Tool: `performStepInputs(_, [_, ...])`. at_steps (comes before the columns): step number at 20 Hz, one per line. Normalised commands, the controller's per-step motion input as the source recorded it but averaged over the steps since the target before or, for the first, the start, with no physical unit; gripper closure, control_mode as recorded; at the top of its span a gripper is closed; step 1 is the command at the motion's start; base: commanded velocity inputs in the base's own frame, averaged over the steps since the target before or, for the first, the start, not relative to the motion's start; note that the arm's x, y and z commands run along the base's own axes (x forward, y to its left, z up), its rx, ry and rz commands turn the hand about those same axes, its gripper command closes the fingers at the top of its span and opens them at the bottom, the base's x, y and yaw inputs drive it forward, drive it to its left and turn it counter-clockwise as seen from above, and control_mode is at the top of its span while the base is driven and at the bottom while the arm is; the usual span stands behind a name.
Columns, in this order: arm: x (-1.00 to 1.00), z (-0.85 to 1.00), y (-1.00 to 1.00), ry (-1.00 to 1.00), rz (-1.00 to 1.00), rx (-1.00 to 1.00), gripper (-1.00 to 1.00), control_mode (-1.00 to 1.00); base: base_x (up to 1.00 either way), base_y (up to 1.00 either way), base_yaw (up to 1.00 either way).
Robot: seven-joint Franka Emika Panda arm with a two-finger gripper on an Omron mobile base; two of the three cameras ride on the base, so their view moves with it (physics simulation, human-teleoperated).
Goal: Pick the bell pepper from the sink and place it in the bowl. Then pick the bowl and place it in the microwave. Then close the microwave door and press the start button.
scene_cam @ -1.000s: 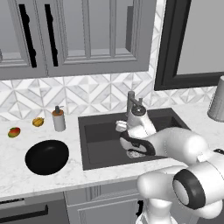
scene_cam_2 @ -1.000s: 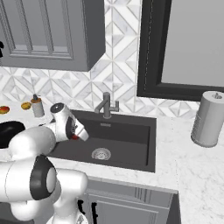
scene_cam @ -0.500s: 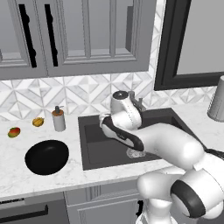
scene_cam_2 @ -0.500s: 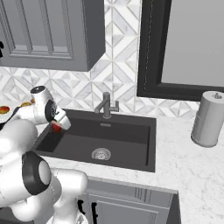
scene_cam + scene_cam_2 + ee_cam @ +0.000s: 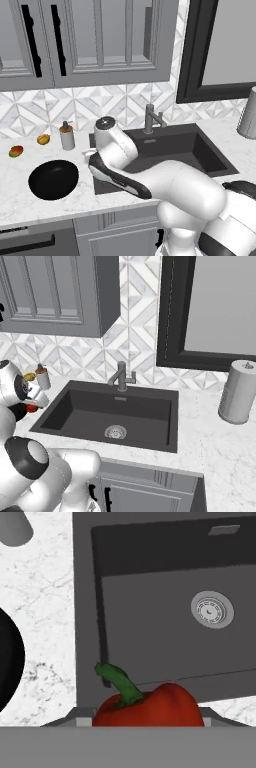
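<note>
1. The end effector (image 5: 31, 407) is gripping the bell pepper (image 5: 148, 706), which is sitting at the bottom of the hand view with its green stem curling up and to the left; the fingers themselves are mostly hidden behind the pepper.
2. In the right base view the bell pepper is showing as a small red spot at the tip of the white arm, hanging over the left rim of the sink (image 5: 80, 421).
3. In the left base view the white arm is reaching across the sink's left edge, with the wrist hovering between the sink and the bowl (image 5: 53, 179).
4. The bowl is resting on the counter (image 5: 20, 200), just left of the sink, and its dark curved edge is peeking in at the left side of the hand view.
5. The drain (image 5: 212, 609) is lying on the sink floor, well apart from the pepper.
6. The soap dispenser (image 5: 66, 136) is standing behind the bowl near the tiled wall.
7. Further left, the yellow-orange fruit (image 5: 43, 139) and the red-green fruit (image 5: 16, 150) are lying on the counter.
8. The faucet (image 5: 121, 376) is rising behind the sink.
9. The paper towel roll (image 5: 238, 392) is standing far to the right.
</note>
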Motion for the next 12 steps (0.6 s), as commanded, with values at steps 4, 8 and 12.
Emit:
performStepInputs(4, [-0.19, 0.0, 0.89, -0.02, 0.18, -0.01, 1.0, -1.0, 0.0, 0.0, 0.0])
performStepInputs(8, [0.01, 0.0, 0.79, 0.01, 0.14, 0.0, 1.0, -1.0, 0.0, 0.0, 0.0])
performStepInputs(12, [0.14, 0.03, 0.62, 0.1, 0.08, 0.0, 1.0, -1.0, 0.0, 0.0, 0.0])
